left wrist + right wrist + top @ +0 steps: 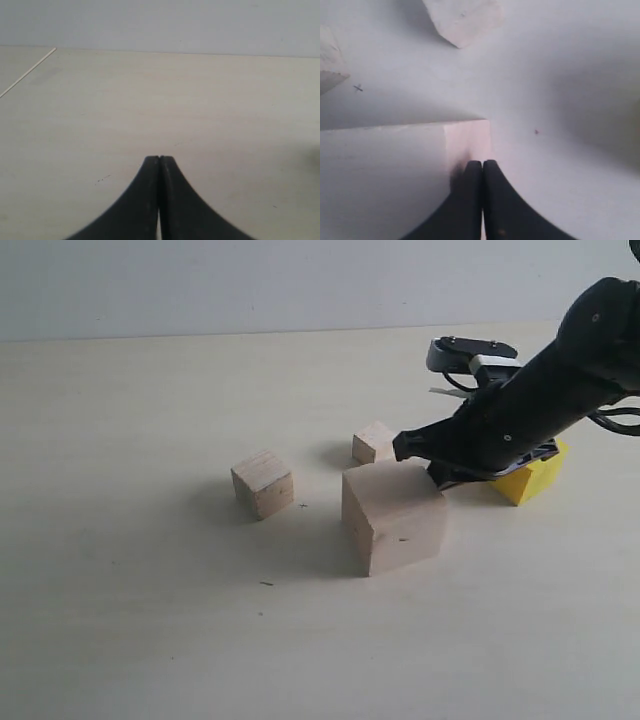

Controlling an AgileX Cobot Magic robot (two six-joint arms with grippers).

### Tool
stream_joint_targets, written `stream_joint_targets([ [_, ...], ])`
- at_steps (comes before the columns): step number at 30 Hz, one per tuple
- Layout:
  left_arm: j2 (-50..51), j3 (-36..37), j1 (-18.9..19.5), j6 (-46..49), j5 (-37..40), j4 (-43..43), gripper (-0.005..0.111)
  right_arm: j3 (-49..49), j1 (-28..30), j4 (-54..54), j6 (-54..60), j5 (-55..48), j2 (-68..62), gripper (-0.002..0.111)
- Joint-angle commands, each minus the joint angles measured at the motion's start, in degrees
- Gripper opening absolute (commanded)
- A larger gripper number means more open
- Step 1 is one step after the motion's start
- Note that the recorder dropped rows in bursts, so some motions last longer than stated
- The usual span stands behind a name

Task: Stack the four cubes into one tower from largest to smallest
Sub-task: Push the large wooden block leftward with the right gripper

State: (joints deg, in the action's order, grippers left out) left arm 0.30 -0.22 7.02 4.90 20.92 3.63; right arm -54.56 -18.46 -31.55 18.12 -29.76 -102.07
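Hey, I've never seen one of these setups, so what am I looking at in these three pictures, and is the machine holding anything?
This is a robot with two arms, each ending in a two-fingered hand. The wide picture comes from a camera off to the side; the other two come from cameras on the wrists, looking along the fingers.

On the pale table lie four blocks: a large wooden cube, a medium wooden cube, a small wooden cube and a yellow cube, partly hidden behind the black arm.

The right hand is closed, its tips right at the large cube's back corner, gripping nothing. The left hand is also closed and empty, over bare table. Nothing is stacked yet.
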Motion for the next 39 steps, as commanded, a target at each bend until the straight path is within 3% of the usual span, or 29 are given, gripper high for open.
stream_joint_targets([
  [1, -0.3, 0.22, -0.36, -0.43, -0.54, -0.02, 0.0, -2.28, -2.29, -2.66, -0.29, 0.14, -0.03, 0.0],
  [8, -0.3, 0.22, -0.36, -0.43, -0.54, -0.02, 0.0, -2.46, -2.56, -1.74, -4.39, -0.77, 1.4, 0.0],
  [13, -0.3, 0.22, -0.36, -0.43, -0.54, -0.02, 0.0, -2.26, -2.56, 19.87, -24.15, -8.03, 4.23, 0.0],
  [15, -0.3, 0.22, -0.36, -0.43, -0.54, -0.02, 0.0, -2.26, -2.56, 21.0, -23.97, -11.27, 4.25, 0.0],
  [30, -0.3, 0.22, -0.36, -0.43, -0.54, -0.02, 0.0, 0.06, -2.87, -7.11, -4.35, -9.58, 1.22, 0.0],
  [39, -0.3, 0.22, -0.36, -0.43, -0.54, -0.02, 0.0, 0.06, -6.58, -8.81, -2.65, -7.86, -1.54, 0.0],
])
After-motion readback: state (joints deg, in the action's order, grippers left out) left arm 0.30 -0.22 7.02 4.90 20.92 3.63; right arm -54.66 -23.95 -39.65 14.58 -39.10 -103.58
